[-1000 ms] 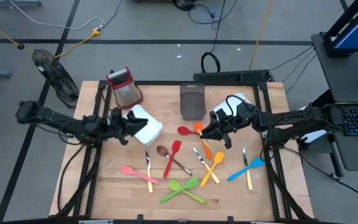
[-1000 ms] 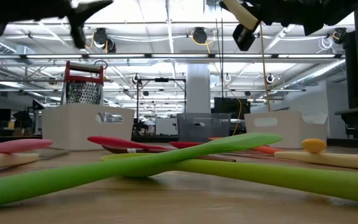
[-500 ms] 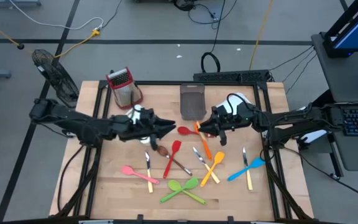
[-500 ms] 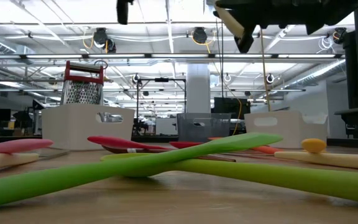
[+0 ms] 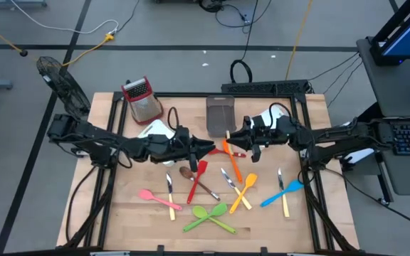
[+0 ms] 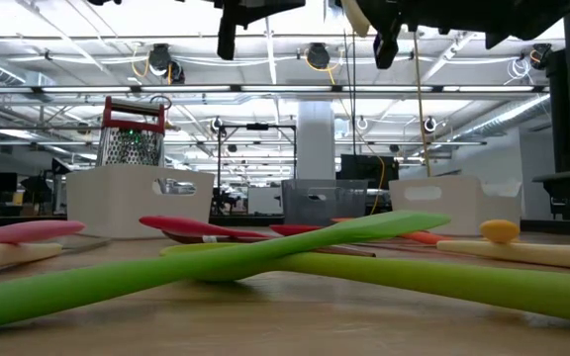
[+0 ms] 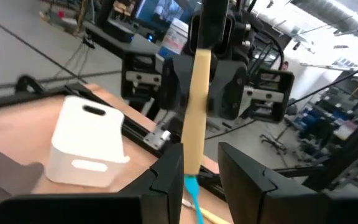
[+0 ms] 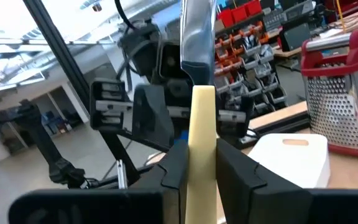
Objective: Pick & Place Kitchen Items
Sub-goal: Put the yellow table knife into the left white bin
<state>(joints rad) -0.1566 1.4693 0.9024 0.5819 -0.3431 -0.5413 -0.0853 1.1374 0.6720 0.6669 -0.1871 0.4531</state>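
My right gripper (image 5: 232, 139) hovers over the middle of the table, shut on a yellow-handled knife (image 8: 199, 93) that stands about upright. My left gripper (image 5: 206, 148) is open, just to the left of it and apart from it. In the left wrist view its fingers (image 7: 166, 177) frame the lower end of the knife's handle (image 7: 196, 118) from a distance. On the wood lie a red spatula (image 5: 198, 178), a brown spoon (image 5: 188, 172), an orange spatula (image 5: 232, 162), green spoons (image 5: 208, 215), a pink spoon (image 5: 155, 197), a blue spoon (image 5: 283, 192) and more knives (image 5: 169, 186). My right gripper pinches the knife's pale yellow handle (image 8: 201, 134) between its two fingers, which come about level from the table's right side and lie across it. The knife is lifted clear of the table, its metal blade (image 8: 197, 37) pointing up.
A white bin (image 5: 159, 129) lies under my left arm, and a second white bin (image 5: 272, 116) under my right arm. A dark grey bin (image 5: 220, 114) stands at the far middle and a red-topped grater (image 5: 141, 98) at the far left. The near strip of the table is bare wood.
My left gripper has swung from above the left white bin toward the table's right, up to the right gripper, keeping its fingers open. My right gripper has stayed about where it was and tipped upward, bringing the knife more upright.
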